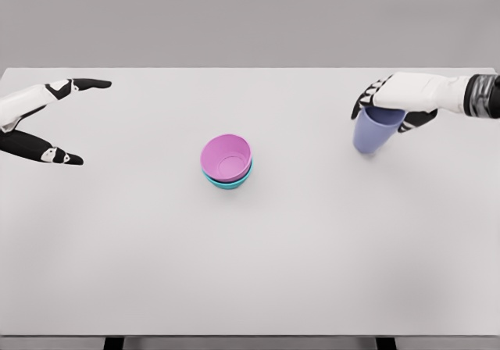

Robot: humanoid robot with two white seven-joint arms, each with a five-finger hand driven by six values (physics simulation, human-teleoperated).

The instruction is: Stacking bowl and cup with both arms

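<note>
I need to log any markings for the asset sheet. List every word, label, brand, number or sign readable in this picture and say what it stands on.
None: no readable text anywhere.
pink bowl: plain, no print.
teal bowl under it: plain.
blue cup in the right hand: plain.
left hand and table: no marks.

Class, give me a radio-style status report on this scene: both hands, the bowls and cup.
Left hand open, holding nothing. Right hand shut on blue cup. Pink bowl nested in teal bowl, mid-table. Nothing between cup and bowls.
</note>
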